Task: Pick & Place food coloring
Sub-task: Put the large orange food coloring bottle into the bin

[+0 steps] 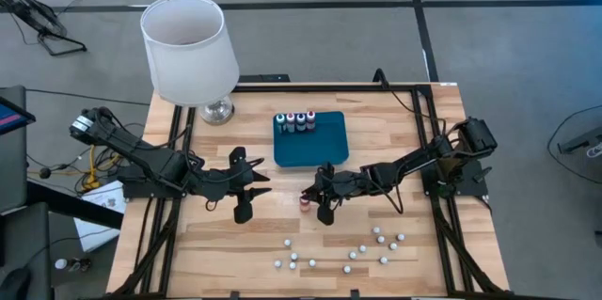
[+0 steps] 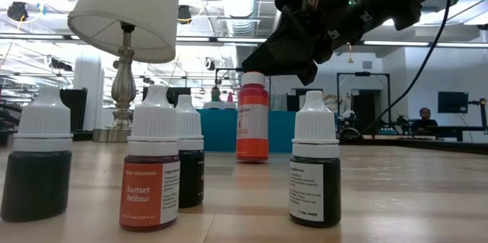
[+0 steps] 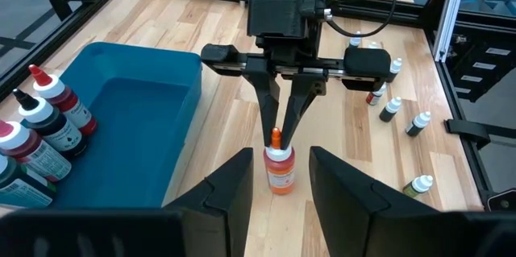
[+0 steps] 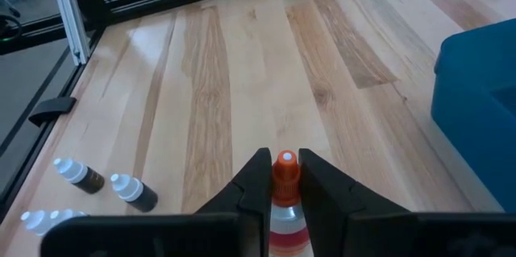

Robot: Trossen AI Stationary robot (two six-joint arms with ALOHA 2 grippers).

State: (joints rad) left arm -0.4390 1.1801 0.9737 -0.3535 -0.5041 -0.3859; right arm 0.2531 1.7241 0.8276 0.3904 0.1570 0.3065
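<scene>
My right pincer point(image 4: 284, 178) nips orange bottle point(image 3: 280, 168) by its cap, upright on desk point(image 1: 376, 262); left pincer point(image 3: 278, 180) half-open beside

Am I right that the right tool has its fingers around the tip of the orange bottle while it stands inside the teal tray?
Not quite: the orange bottle stands on the wooden table, beside the teal tray, not inside it. The right tool does close around its tip, as the left wrist view shows.

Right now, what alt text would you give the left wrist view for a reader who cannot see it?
The right tool pinches the orange tip of an upright orange bottle standing on the wooden table. The left tool waits open in front of it. A teal tray holds capped bottles at one end, and small bottles lie scattered beyond.
</scene>
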